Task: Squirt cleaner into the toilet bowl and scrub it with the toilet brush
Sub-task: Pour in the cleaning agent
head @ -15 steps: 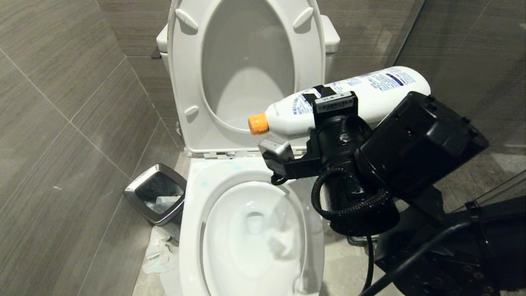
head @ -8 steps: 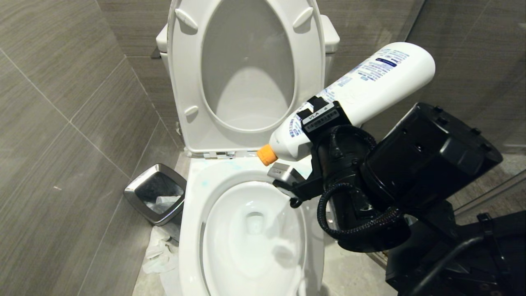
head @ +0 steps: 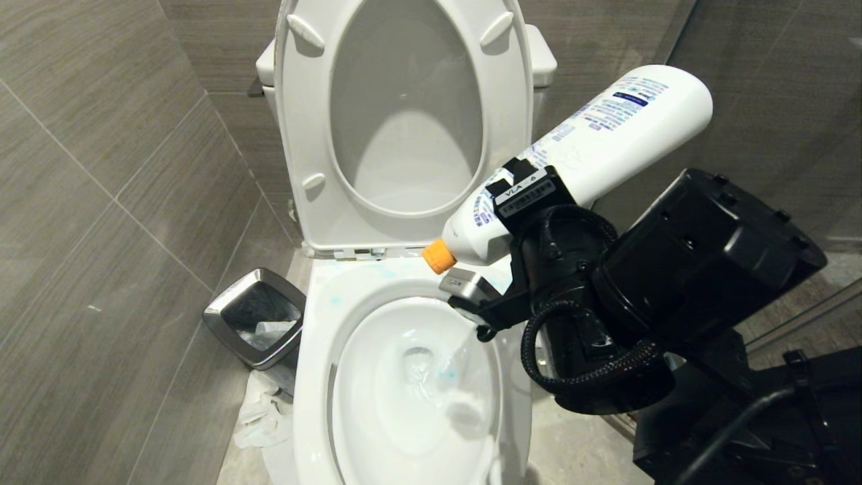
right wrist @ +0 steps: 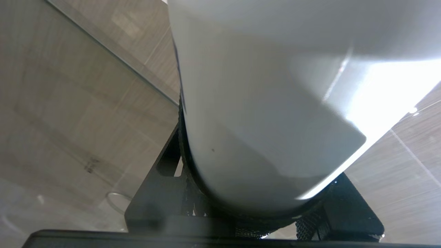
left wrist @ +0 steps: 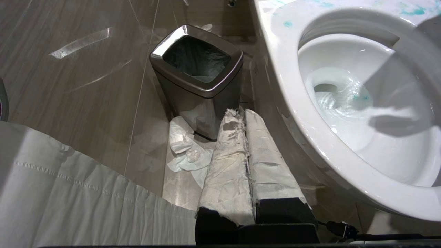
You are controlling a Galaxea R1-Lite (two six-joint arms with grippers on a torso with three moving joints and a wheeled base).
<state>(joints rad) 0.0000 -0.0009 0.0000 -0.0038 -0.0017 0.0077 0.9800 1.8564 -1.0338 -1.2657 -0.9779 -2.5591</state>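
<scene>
Tiled washroom stall, seen from above. Walls and floor are large grey-brown tiles with a faint horizontal grain and thin pale joints. At left, a square waste bin point(head: 256, 316) with a polished steel rim and a dark liner stands on the floor just beside the toilet; crumpled white tissue point(head: 261, 417) lies at its base. The left end effector point(left wrist: 249, 165), its fingers wrapped in frayed white tape and pressed together, hangs low beside the toilet near the bin and holds nothing. At centre, the glossy white ceramic toilet bowl point(head: 316, 377) is an elongated oval with light blue smears on its rim and blue-tinged swirling water in its basin; the seat and lid point(head: 404, 121) stand raised. At right, the right end effector point(head: 522, 229) pinches the cleaner bottle point(head: 606, 141) around its middle. The smooth white plastic bottle is tilted, its small orange cap point(head: 438, 256) lowest, above the bowl's rear rim. Its label carries blue print too small to read. A tag on the end effector reads "VLA".
</scene>
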